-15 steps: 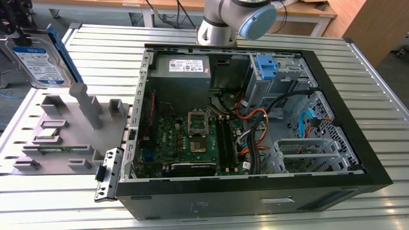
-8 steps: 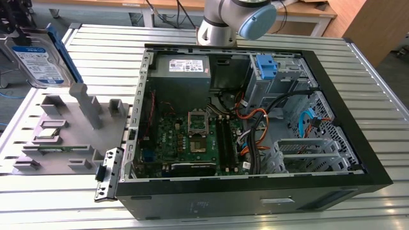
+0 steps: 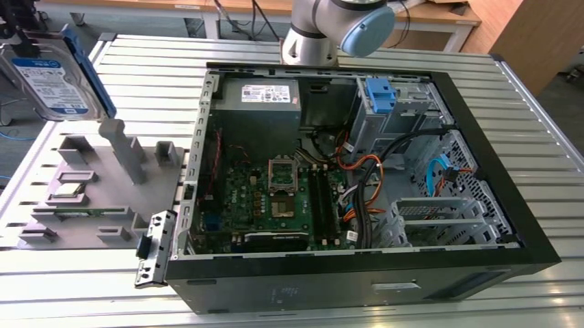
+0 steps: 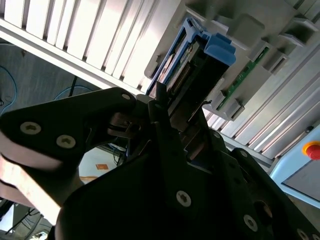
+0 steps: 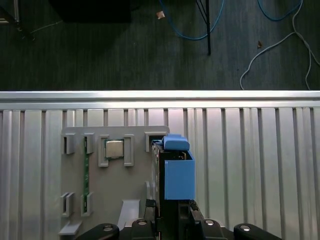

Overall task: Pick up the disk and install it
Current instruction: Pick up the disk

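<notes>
- While the gripper (image 4: 167,107) hangs over one side of it, the slatted aluminium table (image 3: 155,61) carries everything below and beside the claw.
- The open black computer case (image 3: 319,287) lies on its side well apart from the gripper, toward the exterior view's right, with its green motherboard (image 3: 273,198) exposed.
- A grey fixture plate (image 3: 91,198) rests on the slats beneath the gripper and just beside the case.
- The disk (image 3: 50,78), a silver-grey hard drive in a bright blue bracket, is held on edge in the gripper, lifted clear of the plate. Its blue-and-white label faces the exterior view.
- In both wrist views the gripper's black jaws are pressed against the drive's two flat faces, pinching it, and the bracket's blue tab sticks out beyond them.
- A processor chip (image 5: 114,148) sits in a pocket of the plate, below the gripper and to one side of the drive.
- A green memory stick (image 5: 85,167) stands slotted in the plate, farther from the gripper than the chip.
</notes>
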Controlling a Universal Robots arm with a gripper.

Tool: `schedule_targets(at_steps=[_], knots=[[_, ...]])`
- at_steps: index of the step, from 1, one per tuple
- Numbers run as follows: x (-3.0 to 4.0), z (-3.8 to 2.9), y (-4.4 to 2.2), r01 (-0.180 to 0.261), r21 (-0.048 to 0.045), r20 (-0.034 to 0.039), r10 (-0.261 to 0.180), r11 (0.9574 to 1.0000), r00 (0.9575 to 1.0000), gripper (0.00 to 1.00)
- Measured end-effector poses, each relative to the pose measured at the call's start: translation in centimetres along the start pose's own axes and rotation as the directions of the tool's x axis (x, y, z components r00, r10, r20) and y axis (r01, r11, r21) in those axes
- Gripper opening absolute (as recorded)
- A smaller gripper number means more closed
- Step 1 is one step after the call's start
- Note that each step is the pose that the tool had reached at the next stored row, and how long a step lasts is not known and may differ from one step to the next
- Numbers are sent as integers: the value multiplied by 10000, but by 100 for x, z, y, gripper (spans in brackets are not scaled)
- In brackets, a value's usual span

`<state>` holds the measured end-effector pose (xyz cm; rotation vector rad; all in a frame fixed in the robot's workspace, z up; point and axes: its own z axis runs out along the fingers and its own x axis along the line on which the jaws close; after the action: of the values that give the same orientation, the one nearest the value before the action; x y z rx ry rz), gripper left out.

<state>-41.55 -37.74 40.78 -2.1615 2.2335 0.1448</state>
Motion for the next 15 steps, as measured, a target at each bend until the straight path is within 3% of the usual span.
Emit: schedule_targets(at_steps=[8, 15], knots=[[-14, -154, 5, 1, -1, 36, -1, 10000, 10000, 35], [-30, -332, 9, 7, -5, 159, -7, 10000, 9999, 35]])
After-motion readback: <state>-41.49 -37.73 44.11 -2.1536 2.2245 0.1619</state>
